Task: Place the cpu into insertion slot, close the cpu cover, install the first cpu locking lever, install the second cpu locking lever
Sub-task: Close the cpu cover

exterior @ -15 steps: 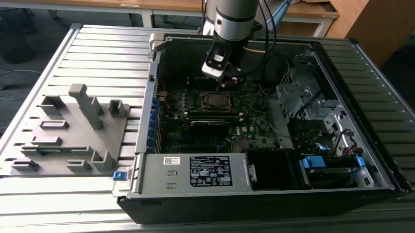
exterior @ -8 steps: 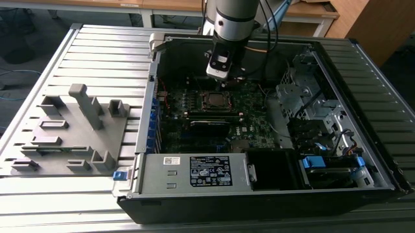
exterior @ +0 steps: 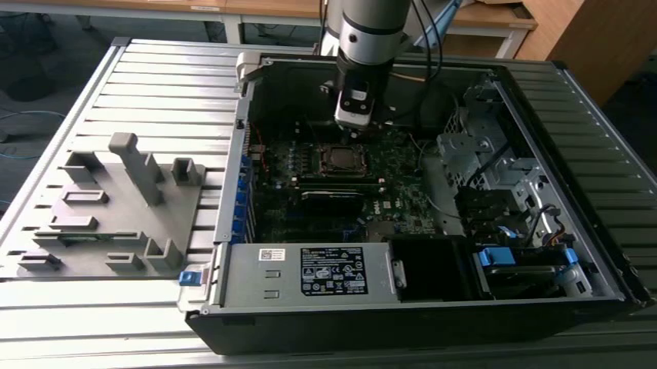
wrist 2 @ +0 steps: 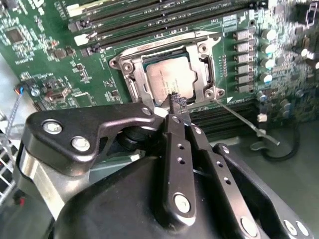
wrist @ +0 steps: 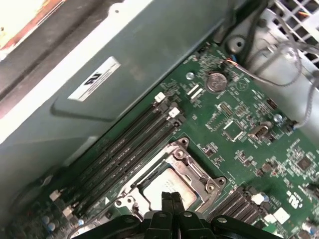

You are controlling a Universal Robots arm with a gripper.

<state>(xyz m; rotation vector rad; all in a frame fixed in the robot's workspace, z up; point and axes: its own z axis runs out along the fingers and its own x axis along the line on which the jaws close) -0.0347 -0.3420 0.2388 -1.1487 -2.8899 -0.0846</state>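
The cpu (wrist 2: 167, 79) lies flat in the socket on the green motherboard, its dull grey face up. The cpu cover (wrist 2: 203, 74), a silvery frame, lies down around it. In the first wrist view the cpu (wrist: 160, 182) and the cover (wrist: 194, 169) sit just past my fingertips. My gripper (wrist 2: 177, 102) hovers over the socket's near edge with its fingers pressed together and nothing between them. A thin wire locking lever (wrist 2: 241, 121) sticks out sideways from one socket corner, away from the frame. In the exterior view the gripper (exterior: 352, 117) hangs above the socket (exterior: 337, 157).
The open computer case (exterior: 242, 69) lies on a slatted metal table. Memory slots (wrist: 127, 144) run beside the socket. Drive cages and cables (exterior: 493, 169) fill the exterior view's right. A grey fixture (exterior: 113, 207) stands at its left, and a power supply (exterior: 308, 273) at the front.
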